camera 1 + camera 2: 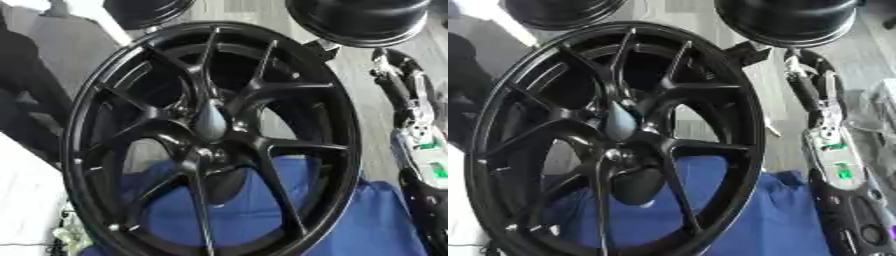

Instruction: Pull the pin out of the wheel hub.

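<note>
Pin (210, 120): light grey-blue, smooth, tapered shape seen at hub centre, seated among the spokes.
Wheel hub (131, 75): black multi-spoke rim, fills most of view, stood upright and tilted, top leaning twd 1 o'clock.
Blue cloth (350, 225): seen thru the spokes at 6 o'clock and spread out twd 4 o'clock, behind/under the rim.
Right arm (824, 130): black w/ silver parts and green lights, seen at 3 o'clock, just beside rim edge, apart from the pin.
Right hand: fingers not made out; open or curled cannot be told.
Other rims (359, 20): two black round ones seen at 11 and 1 o'clock, beyond the hub.
</note>
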